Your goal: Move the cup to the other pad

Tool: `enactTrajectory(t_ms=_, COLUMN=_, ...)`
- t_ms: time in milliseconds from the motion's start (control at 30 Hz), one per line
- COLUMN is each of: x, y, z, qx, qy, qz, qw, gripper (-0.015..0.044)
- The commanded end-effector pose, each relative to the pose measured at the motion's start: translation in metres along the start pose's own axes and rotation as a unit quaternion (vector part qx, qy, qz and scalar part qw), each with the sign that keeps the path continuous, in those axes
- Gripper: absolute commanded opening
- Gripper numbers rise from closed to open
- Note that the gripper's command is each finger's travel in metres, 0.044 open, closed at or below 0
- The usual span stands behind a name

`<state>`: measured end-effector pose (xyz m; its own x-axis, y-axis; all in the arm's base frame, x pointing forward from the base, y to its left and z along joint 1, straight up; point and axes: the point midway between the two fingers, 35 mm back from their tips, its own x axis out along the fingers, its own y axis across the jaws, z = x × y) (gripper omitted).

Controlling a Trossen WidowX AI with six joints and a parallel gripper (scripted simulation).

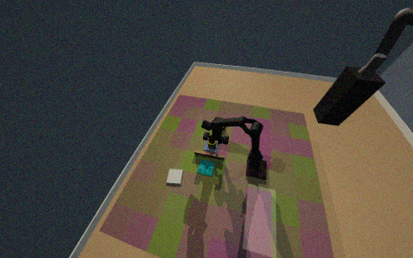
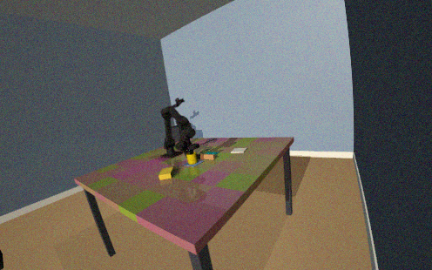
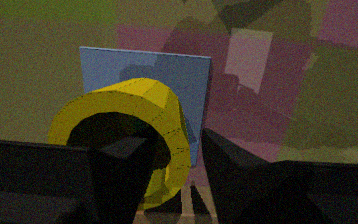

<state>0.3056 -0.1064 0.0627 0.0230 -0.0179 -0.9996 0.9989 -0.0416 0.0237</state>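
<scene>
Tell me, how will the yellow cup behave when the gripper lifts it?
The yellow cup looks rigid, so it should keep its shape. One finger sits inside the rim, so the one-sided hold may let it tilt. It is open-topped; tilting could spill anything inside.
</scene>
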Motion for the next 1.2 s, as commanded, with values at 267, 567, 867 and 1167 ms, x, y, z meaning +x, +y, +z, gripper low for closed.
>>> enactTrajectory(t_ms=267, x=0.0, y=0.0, z=0.0, qx=0.0, qy=0.0, qz=0.0, qw=1.0, gripper=0.008)
enactTrajectory(t_ms=567, x=0.0, y=0.0, z=0.0, qx=0.0, qy=0.0, qz=0.0, qw=1.0, gripper=0.002)
enactTrajectory(t_ms=867, x=-0.018, y=0.001, z=0.0, qx=0.001, qy=0.0, qz=0.0, qw=1.0, gripper=0.0)
enactTrajectory(t_ms=1167, x=-0.049, y=0.0, z=0.0, qx=0.002, qy=0.001, qz=0.001, qw=1.0, gripper=0.0)
